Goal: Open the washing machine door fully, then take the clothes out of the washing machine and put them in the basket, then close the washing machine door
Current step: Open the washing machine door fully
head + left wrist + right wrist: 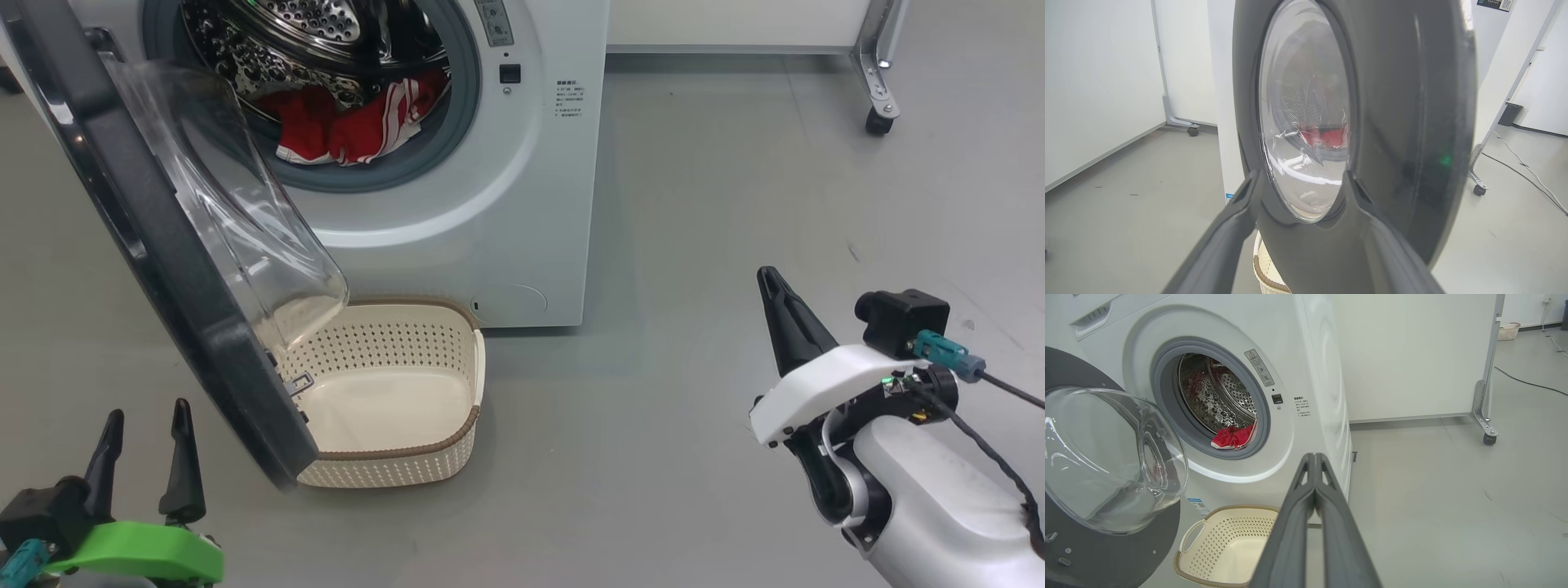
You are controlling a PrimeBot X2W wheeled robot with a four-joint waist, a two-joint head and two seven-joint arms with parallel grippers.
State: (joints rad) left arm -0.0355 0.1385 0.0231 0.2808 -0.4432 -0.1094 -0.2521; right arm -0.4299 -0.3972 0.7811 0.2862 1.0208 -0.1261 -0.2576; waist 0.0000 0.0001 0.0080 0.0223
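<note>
The white washing machine (522,204) stands with its door (155,245) swung partly open, black rim toward me and clear glass bowl (245,212) facing the drum. The red clothes (351,122) with white stripes lie in the steel drum, also in the right wrist view (1233,437). Below the porthole, the cream basket (457,441) sits empty on the floor, partly behind the door. My left gripper (148,412) is open, low and just outside the door's outer face (1412,122). Off to the right, my right gripper (771,282) is shut on nothing, its fingers (1313,465) pointing toward the machine.
A white partition on a caster (878,122) stands behind and to the right of the machine. A cable (1527,381) and another basket (1506,330) lie far back on the grey floor. Open floor (735,204) spreads to the machine's right.
</note>
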